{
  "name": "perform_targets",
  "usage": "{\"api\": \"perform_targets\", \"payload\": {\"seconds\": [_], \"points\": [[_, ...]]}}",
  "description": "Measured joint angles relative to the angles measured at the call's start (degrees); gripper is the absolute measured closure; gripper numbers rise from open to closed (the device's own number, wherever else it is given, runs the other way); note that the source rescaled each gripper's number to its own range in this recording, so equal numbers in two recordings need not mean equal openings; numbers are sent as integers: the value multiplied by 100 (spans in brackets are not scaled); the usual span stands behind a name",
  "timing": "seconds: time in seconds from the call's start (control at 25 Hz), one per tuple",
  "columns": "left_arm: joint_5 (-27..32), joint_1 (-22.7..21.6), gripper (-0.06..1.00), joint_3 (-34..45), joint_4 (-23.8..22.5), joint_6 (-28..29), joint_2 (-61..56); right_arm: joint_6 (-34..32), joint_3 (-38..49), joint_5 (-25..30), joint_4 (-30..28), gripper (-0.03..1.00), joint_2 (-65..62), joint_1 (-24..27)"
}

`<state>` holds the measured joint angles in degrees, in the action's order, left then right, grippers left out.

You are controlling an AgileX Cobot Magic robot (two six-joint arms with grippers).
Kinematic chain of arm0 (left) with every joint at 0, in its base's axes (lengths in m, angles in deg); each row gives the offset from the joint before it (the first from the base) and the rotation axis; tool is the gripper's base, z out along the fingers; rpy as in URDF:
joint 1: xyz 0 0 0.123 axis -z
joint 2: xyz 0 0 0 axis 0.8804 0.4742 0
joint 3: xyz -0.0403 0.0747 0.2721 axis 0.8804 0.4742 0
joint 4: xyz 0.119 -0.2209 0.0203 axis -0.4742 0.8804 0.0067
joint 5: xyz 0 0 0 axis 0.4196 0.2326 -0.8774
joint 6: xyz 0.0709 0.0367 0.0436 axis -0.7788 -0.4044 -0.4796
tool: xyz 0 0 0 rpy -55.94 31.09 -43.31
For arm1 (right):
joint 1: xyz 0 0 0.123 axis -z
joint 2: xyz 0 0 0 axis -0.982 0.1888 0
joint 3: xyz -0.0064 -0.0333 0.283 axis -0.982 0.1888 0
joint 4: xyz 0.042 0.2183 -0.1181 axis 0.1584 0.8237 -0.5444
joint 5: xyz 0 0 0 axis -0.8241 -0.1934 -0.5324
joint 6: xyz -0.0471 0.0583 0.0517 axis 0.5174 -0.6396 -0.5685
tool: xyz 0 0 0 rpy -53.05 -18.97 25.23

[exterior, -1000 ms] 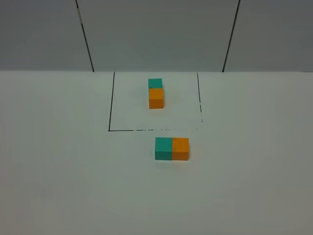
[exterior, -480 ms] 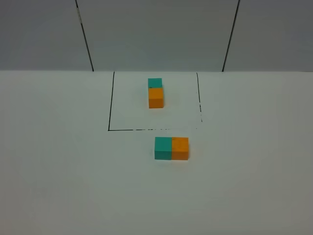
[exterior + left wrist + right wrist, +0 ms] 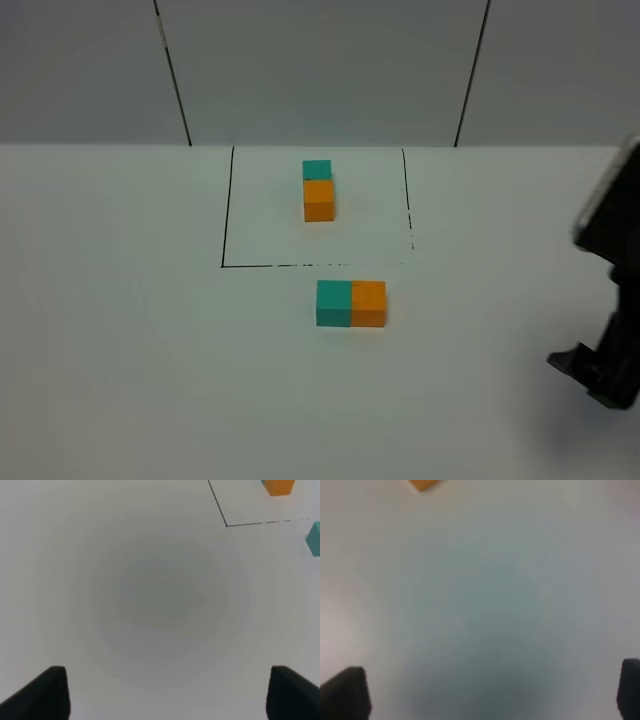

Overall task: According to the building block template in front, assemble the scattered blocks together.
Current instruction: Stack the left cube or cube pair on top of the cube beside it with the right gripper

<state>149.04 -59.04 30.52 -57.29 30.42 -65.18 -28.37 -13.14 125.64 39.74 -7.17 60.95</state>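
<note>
Though wide apart & empty, L fingers (image 3: 42,695) & R fingers (image 3: 345,692) well off 2 side-by-side blocks (image 3: 350,303)

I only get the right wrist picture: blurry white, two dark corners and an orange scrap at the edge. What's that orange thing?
Observer: The orange scrap is a cube corner; which cube, I cannot tell. The high camera shows a loose orange cube touching a loose teal cube.
Visitor: Is there another?
Observer: Yes, a framed orange cube inside a black-lined rectangle, a framed teal cube touching behind it.
Visitor: And the other arm?
Observer: The left gripper hangs open above the white table, holding nothing.
</note>
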Motion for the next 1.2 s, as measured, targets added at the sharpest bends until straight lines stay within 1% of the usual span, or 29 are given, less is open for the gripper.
{"api": "perform_targets", "payload": {"seconds": [0.08, 0.16, 0.36, 0.48, 0.56, 0.64, 0.76, 1.0, 1.2], "points": [[0, 0, 27, 0, 0, 0, 0, 103, -601, -29, -423, -2, 837, -297], [0, 0, 27, 0, 0, 0, 0, 209, -1126, -98, -604, -2, 1635, -580], [0, 0, 27, 0, 0, 0, 0, 904, -2213, -219, -635, 0, 3180, -1058], [0, 0, 27, 0, 0, 0, 0, 1441, -2600, -241, -421, 2, 3907, -1262], [0, 0, 27, 0, 0, 0, 0, 1740, -2767, -291, -223, 4, 4233, -1379], [0, 0, 27, 0, 0, 0, 0, 1932, -2924, -429, -146, 6, 4507, -1490], [0, 0, 27, 0, 0, 0, 0, 1994, -3227, -560, -94, 9, 4837, -1648], [0, 0, 27, 0, 0, 0, 0, 2022, -3791, -496, -34, 15, 5363, -1697], [0, 0, 27, 0, 0, 0, 0, 2022, -3882, -545, -34, 15, 5601, -1697]]}}
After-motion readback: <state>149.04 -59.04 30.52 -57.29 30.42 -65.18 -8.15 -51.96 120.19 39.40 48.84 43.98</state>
